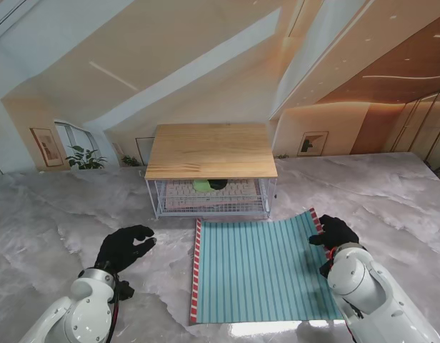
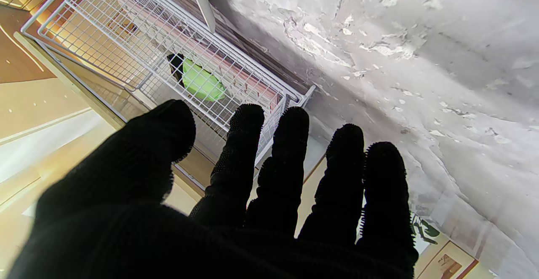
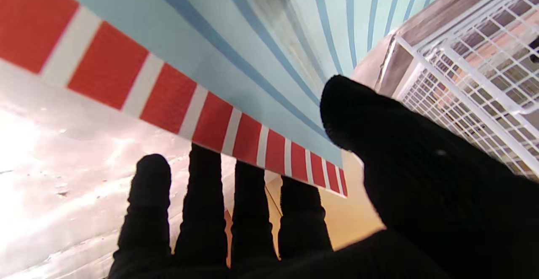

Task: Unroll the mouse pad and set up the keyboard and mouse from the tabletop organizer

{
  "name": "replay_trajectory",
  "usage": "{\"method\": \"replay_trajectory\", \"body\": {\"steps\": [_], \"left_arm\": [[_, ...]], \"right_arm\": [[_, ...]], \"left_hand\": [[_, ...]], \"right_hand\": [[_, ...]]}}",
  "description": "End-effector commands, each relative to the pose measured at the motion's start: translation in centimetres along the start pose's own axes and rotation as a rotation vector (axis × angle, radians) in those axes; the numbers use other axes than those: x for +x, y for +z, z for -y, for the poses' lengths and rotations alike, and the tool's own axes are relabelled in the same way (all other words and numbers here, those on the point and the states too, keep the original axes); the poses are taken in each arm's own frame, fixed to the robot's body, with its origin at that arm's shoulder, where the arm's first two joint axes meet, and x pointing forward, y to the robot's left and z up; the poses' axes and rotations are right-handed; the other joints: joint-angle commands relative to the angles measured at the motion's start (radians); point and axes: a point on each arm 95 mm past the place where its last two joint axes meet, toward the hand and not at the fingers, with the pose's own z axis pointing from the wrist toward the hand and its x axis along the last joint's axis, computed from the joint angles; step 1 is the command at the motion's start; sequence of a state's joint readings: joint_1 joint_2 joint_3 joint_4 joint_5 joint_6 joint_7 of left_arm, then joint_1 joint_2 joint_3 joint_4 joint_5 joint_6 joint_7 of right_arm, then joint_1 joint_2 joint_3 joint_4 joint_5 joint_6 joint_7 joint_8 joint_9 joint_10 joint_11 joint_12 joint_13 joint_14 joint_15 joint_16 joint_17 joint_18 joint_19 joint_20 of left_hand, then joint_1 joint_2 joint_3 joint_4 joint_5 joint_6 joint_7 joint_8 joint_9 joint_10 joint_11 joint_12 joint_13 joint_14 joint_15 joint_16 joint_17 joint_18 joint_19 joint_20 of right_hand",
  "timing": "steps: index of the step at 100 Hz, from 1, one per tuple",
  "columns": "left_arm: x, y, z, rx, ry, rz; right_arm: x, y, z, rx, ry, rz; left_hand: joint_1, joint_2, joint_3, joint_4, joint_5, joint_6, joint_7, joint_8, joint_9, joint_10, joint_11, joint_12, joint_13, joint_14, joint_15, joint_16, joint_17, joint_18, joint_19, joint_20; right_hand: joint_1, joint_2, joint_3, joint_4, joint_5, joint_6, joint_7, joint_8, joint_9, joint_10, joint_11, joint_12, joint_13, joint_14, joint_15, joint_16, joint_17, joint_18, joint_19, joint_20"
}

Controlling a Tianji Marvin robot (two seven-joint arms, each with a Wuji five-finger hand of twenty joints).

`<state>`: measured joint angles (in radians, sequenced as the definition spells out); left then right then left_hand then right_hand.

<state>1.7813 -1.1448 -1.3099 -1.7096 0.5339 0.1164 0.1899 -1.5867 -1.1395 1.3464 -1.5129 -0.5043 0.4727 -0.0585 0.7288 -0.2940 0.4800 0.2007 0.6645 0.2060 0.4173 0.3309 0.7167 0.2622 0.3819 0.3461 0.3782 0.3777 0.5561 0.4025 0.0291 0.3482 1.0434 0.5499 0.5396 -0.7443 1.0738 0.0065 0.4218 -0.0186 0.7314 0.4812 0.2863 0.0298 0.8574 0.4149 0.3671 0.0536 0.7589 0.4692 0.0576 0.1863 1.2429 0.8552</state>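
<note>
One striped mouse pad (image 1: 259, 268) on marble table (image 1: 48, 214), right edge curled up.

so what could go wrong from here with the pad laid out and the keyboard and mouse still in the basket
1. The right hand sits at the mouse pad's far right corner, thumb over the red edge; pulling away could drag or curl that corner.
2. The keyboard and green mouse lie in the wire basket under the wooden top, so fingers may snag the mesh, or knock the mouse off.
3. The open left hand hovers left of the pad, needing a low reach in.
</note>
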Motion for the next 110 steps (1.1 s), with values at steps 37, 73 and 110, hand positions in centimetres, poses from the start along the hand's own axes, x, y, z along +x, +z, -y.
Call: {"method": "replay_trajectory", "body": {"steps": [37, 73, 110], "left_arm": [[0.2, -0.4, 0.1, 0.002, -0.012, -0.023], [0.5, -0.4, 0.4, 0.005, -0.017, -0.045], [0.4, -1.0, 1.0, 0.034, -0.012, -0.058]], "right_arm": [[1.0, -2.7, -0.9, -0.08, 0.05, -0.124], [3.4, -5.2, -0.8, -0.125, 0.098, -0.318], [7.6, -6.2, 1.3, -0.082, 0.046, -0.56]], "left_hand": [[-0.02, 0.03, -0.025, 0.029, -0.008, -0.018, 0.007, -0.004, -0.013, -0.025, -0.001, -0.005, -0.03, -0.007, -0.001, 0.002, -0.008, -0.013, 0.014, -0.004], [-0.019, 0.033, -0.03, 0.028, -0.008, -0.019, 0.004, -0.003, -0.013, -0.023, -0.003, -0.006, -0.031, -0.009, -0.002, 0.001, -0.008, -0.013, 0.014, -0.004], [-0.018, 0.035, -0.04, 0.027, -0.013, -0.017, -0.004, -0.006, -0.028, -0.004, -0.014, -0.01, -0.044, -0.03, -0.011, -0.003, -0.017, -0.024, 0.005, -0.008]], "right_hand": [[-0.061, 0.024, -0.066, -0.011, -0.093, -0.068, -0.083, -0.108, -0.102, -0.097, -0.213, -0.105, -0.234, -0.123, -0.223, -0.126, -0.162, -0.087, -0.435, -0.118], [-0.075, 0.022, -0.089, -0.012, -0.078, -0.068, -0.105, -0.157, -0.099, -0.119, -0.174, -0.085, -0.221, -0.152, -0.303, -0.163, -0.157, -0.11, -0.524, -0.144], [-0.078, 0.022, -0.089, -0.014, -0.132, -0.06, -0.13, -0.226, -0.084, -0.146, -0.222, -0.101, -0.175, -0.16, -0.334, -0.173, -0.136, -0.15, -0.436, -0.29]]}}
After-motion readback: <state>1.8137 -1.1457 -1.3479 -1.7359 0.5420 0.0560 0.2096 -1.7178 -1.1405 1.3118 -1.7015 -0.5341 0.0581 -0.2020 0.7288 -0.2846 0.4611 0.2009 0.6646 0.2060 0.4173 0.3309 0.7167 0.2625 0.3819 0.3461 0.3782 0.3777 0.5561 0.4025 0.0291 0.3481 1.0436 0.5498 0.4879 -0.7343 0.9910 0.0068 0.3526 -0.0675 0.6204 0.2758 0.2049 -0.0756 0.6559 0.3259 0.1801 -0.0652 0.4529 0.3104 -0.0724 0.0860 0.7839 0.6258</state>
